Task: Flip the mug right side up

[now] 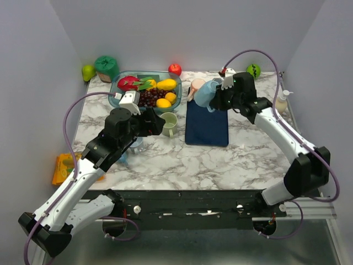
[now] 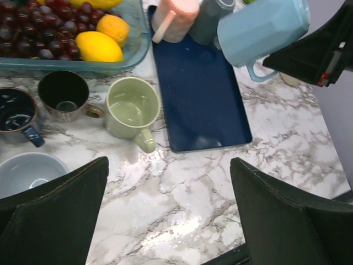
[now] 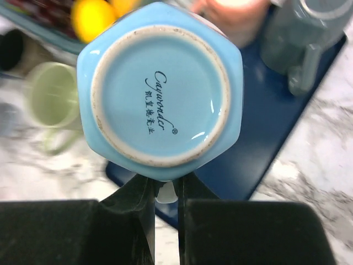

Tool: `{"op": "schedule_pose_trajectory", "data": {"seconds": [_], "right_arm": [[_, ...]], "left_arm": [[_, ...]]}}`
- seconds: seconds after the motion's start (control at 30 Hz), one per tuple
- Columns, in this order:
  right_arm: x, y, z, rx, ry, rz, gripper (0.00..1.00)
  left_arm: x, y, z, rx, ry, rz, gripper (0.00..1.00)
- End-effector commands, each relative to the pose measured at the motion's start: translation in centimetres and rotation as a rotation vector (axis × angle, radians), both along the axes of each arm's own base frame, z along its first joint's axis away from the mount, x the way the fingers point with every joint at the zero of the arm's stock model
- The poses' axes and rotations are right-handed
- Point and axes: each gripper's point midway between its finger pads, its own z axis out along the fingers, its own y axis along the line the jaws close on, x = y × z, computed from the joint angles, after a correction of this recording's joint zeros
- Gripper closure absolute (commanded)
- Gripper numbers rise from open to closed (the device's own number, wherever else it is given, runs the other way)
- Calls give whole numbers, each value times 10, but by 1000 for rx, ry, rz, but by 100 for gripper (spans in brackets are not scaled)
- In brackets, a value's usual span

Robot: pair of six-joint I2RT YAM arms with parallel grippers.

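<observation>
Nearest the arm bases, front-left of the navy mat (image 2: 204, 105), the left gripper (image 2: 170, 165) hangs spread wide and empty over the veined marble-pattern tabletop (image 2: 287, 165). Just left of the mat stands a pale green mug (image 2: 129, 107), mouth up. Above the mat's far end the right gripper (image 3: 165, 190) pinches the handle of the light blue mug (image 3: 160, 83), which is lifted clear and lies roughly sideways. I judge it about half turned; rotating on and setting it down remain. It is glossy glazed ceramic, six-sided, with a round rough foot ring and a printed maker's mark. Behind it on the mat sit a pink mug (image 2: 175, 16) and a grey mug (image 2: 212, 22).
</observation>
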Motion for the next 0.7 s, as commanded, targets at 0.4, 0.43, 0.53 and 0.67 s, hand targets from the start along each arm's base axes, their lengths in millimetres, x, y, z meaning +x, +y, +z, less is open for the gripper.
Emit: {"op": "schedule_pose_trajectory", "data": {"seconds": [0.4,0.43,0.53,0.67], "right_arm": [[-152,112,263,811,-392,446,99],[-160,115,269,836,-390,472,99],[-175,118,291,924,-394,507,99],[-193,119,316,1019,-389,556,99]], "left_arm": [[-42,-80,117,-435,-313,-492,1],[-47,-81,123,-457,-330,-513,1],[-55,-79,150,-528,-406,-535,1],[-61,-75,174,-572,-470,-543,1]]}}
